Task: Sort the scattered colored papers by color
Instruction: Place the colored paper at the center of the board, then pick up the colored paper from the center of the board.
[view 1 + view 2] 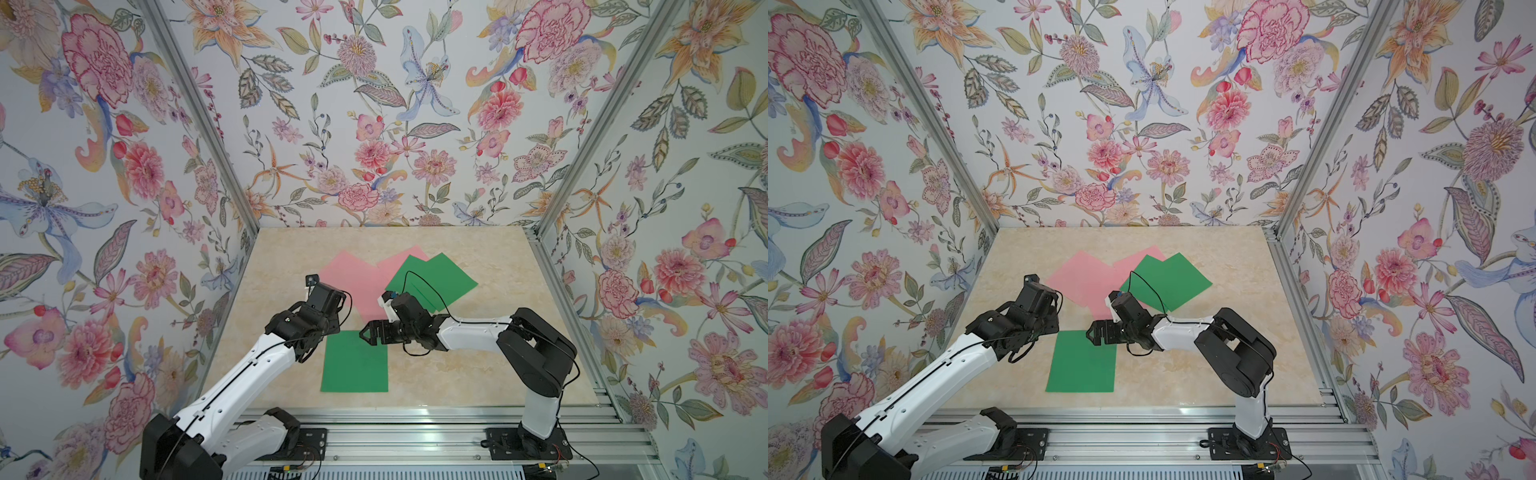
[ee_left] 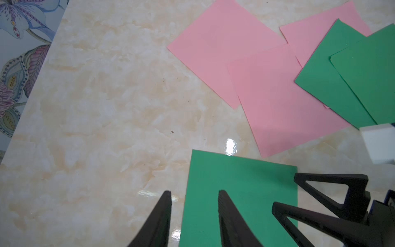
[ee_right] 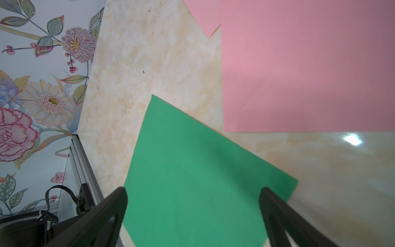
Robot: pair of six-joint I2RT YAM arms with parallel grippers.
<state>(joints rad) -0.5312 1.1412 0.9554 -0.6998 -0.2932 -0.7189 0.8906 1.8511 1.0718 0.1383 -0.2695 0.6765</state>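
1 lone green sheet point(image 1: 354, 361) lies flat on the tabletop point(image 1: 478, 365) at 6 o'clock from centre, apart from the rest. Its edges are square to the front and its long axis looks 12-to-6. 3 pink sheets point(image 1: 353, 276) overlap at 11 o'clock, turned diagonal. 2 green sheets point(image 1: 440, 278) overlap at 1 o'clock, covering a pink corner. Left end effector point(image 2: 195, 192) is released and grips nothing, fingers straddling the lone sheet's 9 o'clock edge. Right end effector point(image 3: 193, 189) is spread wide and empty over its 1 o'clock corner. Paper is likely light, floppy and slick on the glossy top. Best to pinch a raised edge or corner, or slide it.
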